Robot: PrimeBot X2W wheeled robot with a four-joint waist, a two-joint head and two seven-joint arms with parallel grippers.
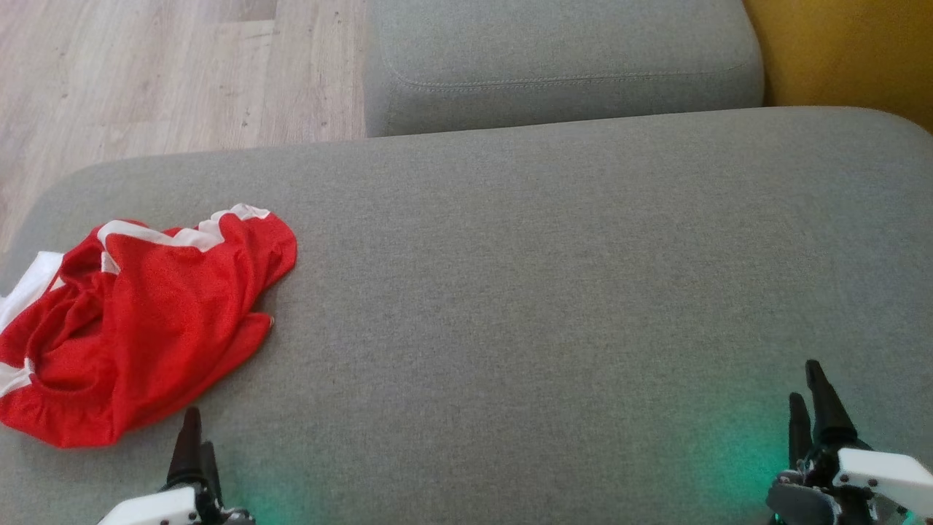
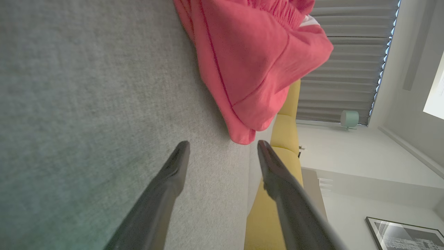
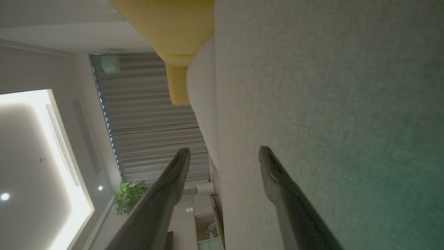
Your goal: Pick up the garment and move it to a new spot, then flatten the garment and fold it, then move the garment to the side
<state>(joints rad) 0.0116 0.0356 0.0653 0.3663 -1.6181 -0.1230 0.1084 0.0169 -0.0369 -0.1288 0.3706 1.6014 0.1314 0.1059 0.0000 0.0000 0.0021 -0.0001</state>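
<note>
Pickup stage, not yet begun: red shorts crumpled at left end of grey sofa cushion. Left gripper spread wide, empty, just short of nearest hem; right gripper likewise parted, well apart. Calls for easing left forward, pinching cloth, lifting.

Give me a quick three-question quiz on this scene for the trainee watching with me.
1. True or false: the red garment lies flat and neatly folded on the grey cushion.
2. Which gripper is nearer the garment? A) left gripper B) right gripper
3. Fill in: the garment's trim is ___.

Key: 1 false, it lies crumpled at the cushion's left end, not held by anything. 2 A. 3 white.
</note>
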